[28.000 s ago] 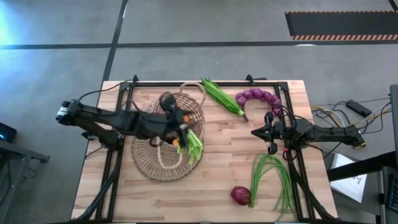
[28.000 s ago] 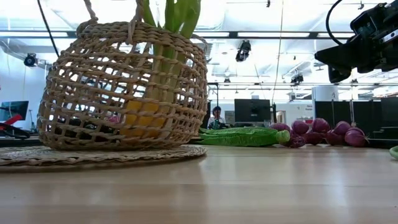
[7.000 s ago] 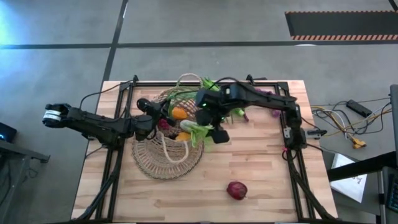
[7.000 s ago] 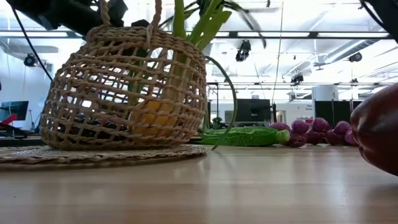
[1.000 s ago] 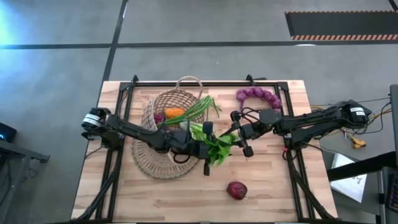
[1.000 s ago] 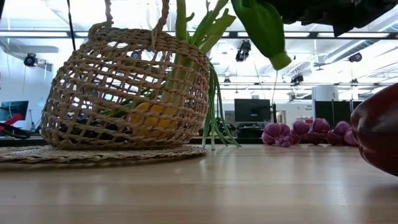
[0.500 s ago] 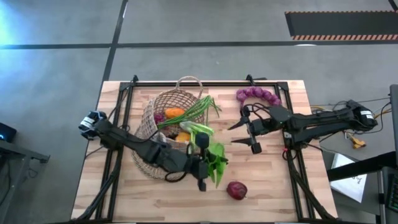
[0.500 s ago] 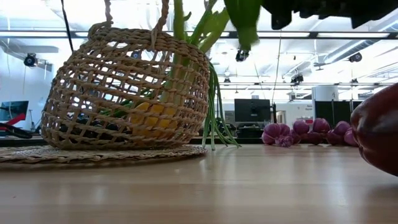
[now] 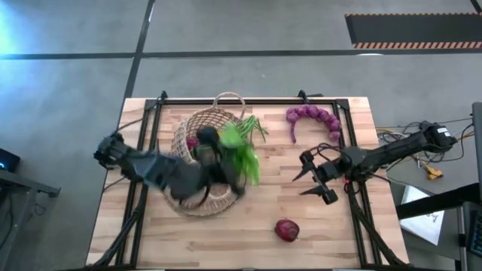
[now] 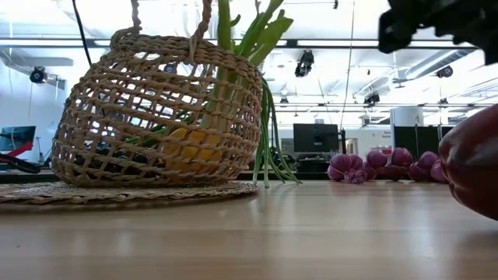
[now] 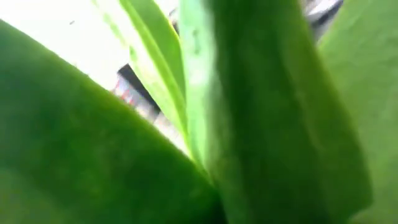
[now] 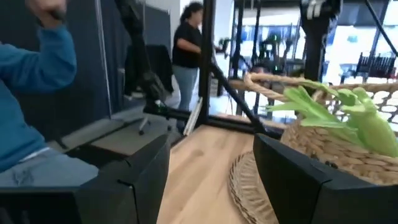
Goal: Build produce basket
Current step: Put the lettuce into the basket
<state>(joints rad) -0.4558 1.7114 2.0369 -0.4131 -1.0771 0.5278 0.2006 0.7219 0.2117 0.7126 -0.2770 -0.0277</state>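
Here the left gripper (image 9: 226,167) clamps a leafy green vegetable above the basket (image 9: 197,159), apparently mid-swing; next it likely needs to lower and let go inside. The right gripper (image 9: 312,181), fingers spread and empty, hangs mid-table between the purple onion string (image 9: 312,117) and the red onion (image 9: 286,229).

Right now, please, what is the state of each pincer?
Left pincer: over the basket, blurred, carrying leafy greens; closed on them.
Right pincer: open, empty, above the table.
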